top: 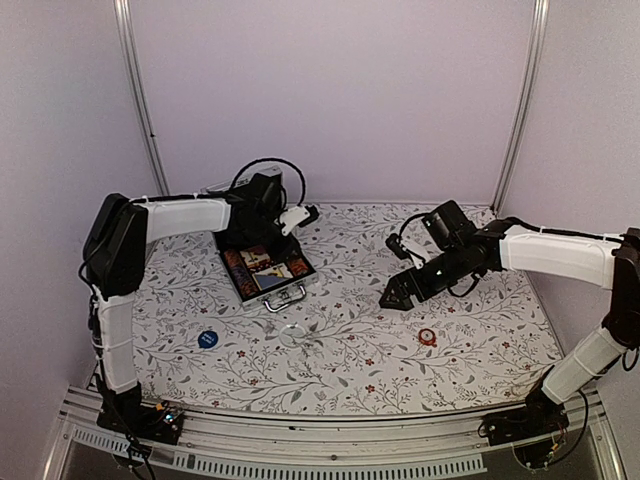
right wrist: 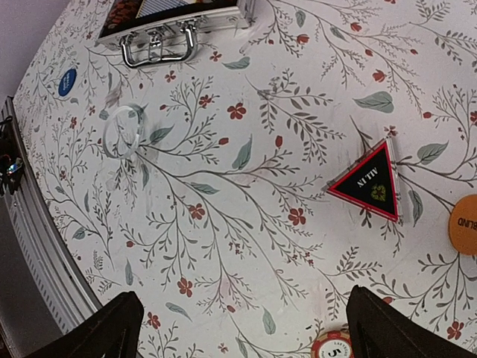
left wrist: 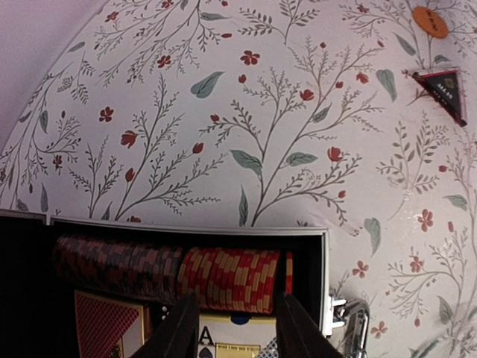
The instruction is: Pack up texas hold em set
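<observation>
The silver briefcase (top: 297,271) lies open at the back left, handle (top: 285,298) toward the front. The left wrist view shows its black lining (left wrist: 305,268), a red-and-yellow chip row (left wrist: 235,280), a darker chip row (left wrist: 112,265), an ace-faced card deck (left wrist: 235,335) and a red-backed deck (left wrist: 104,328). My left gripper (top: 262,240) hangs over the case, open, its jaws (left wrist: 237,300) above the contents by the red-and-yellow chip row. My right gripper (top: 396,297) is open and empty (right wrist: 242,298) above the cloth. Near it lie a black triangular token (right wrist: 370,183), an orange round token (right wrist: 466,224) and a red chip (right wrist: 332,347).
A blue round token (top: 208,338) and a clear round disc (top: 292,333) lie on the flowered cloth in front of the case. The red chip (top: 427,337) lies front right. White walls and metal posts close in the back. A metal rail (top: 330,440) runs along the near edge.
</observation>
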Robot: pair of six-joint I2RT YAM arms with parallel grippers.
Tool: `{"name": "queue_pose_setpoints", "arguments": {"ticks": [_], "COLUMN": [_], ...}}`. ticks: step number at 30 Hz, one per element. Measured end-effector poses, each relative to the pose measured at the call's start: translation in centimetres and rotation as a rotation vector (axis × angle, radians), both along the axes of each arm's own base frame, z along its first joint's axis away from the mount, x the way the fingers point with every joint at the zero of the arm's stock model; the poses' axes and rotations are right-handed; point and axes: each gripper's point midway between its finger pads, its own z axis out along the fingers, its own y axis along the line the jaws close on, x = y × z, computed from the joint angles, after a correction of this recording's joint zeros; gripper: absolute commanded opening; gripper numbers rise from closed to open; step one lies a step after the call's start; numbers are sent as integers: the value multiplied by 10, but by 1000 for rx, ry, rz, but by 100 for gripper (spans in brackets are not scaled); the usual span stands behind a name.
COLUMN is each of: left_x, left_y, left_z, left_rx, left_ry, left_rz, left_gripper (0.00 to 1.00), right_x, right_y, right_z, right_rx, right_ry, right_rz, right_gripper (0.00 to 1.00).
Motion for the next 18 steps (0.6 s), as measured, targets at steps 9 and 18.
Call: {"name": "queue_pose_setpoints", "arguments": {"ticks": [9,18], "left_x": [-5,-6], "left_y": [13,18], "left_z": [40,93], "left_rx": [-72,-187], "left_ry": [-62,-135], "left_rz": [118,232], "left_gripper": [60,67], "right_x": [-1,-11], "right_y": [-31,-64], "right_z": [-24,-47], "right_rx": [-128,-285], "right_ry": [45,107], "right_rz": [-111,-222], "right_gripper": [99,94]}}
